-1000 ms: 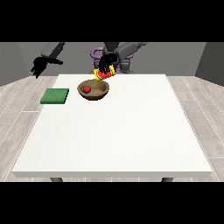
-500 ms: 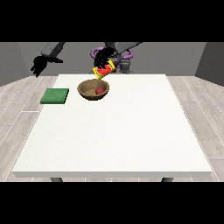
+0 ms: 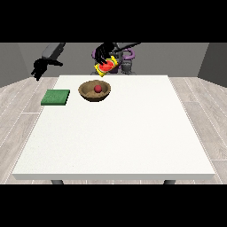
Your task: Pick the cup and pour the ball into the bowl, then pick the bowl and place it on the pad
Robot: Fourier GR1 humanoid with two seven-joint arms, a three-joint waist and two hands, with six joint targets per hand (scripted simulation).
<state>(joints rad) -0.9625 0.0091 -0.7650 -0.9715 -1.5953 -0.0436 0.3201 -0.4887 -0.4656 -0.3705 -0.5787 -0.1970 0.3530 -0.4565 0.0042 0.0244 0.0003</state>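
Two black robot hands show at the far edge of a large white tabletop (image 3: 115, 128). The robot hand at the view's right (image 3: 104, 53) is raised above the far edge, its fingers curled round a small yellow cup with a red patch on its outside. The cup is tilted, its red patch turned toward the camera, and no ball shows in it. Just below and a little to the view's left of that cup sits a round brown wooden bowl (image 3: 94, 92) on the tabletop, apart from the cup. A small red ball (image 3: 97, 88) lies inside the bowl, near its middle. The pour therefore looks done, and the bowl now waits to be picked up.

The robot hand at the view's left (image 3: 40, 68) hangs in the air beyond the tabletop's far left corner, holding nothing; whether its fingers are spread or closed cannot be told. A flat green square pad (image 3: 56, 97) lies on the tabletop to the view's left of the bowl, near it but not touching, and almost under that free robot hand. The bowl lies between the two robot hands, nearer the one with the cup, which is still occupied. Judging from this, the bowl's coming trip is a short sideways move toward the view's left onto the pad.
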